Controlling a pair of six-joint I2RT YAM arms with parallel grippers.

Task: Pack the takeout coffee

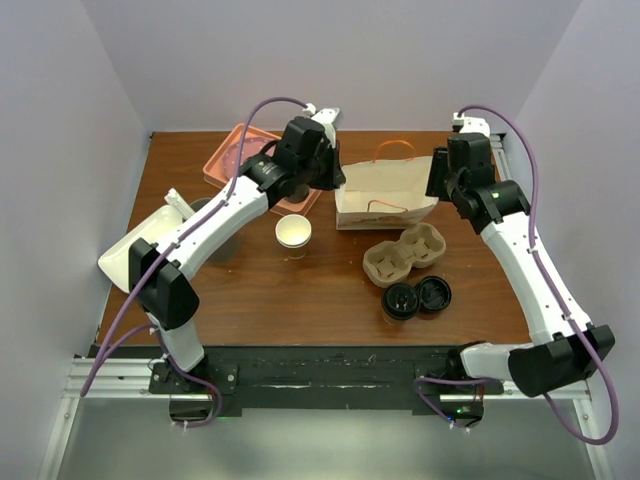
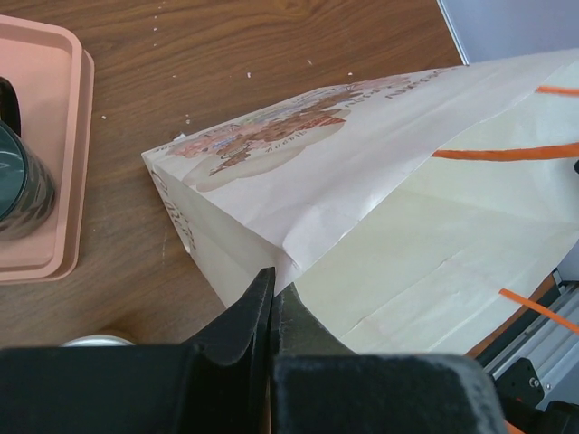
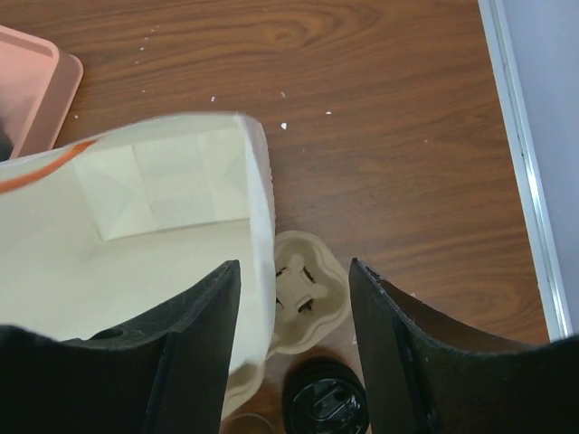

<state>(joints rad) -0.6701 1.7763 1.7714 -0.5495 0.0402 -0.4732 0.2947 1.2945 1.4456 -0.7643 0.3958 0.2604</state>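
The left claw (image 2: 272, 287) is clamped tight on the rim of the cream paper bag with orange handles (image 1: 385, 196), over at the bag's nine o'clock side. The right claw (image 3: 294, 268) stands wide at the three o'clock side, with one finger inside the bag, one outside, and the wall loose between them. The takeout coffee (image 1: 399, 302), a tan paper cup with a round black plastic lid, sits by the table's near edge, five o'clock from the bag and well apart from both claws. A loose black lid (image 1: 435, 292) lies just beside it at two o'clock. The brown pulp cup carrier (image 1: 404, 251) lies between coffee and bag. An open lidless paper cup (image 1: 293, 231) stands at the bag's eight o'clock.
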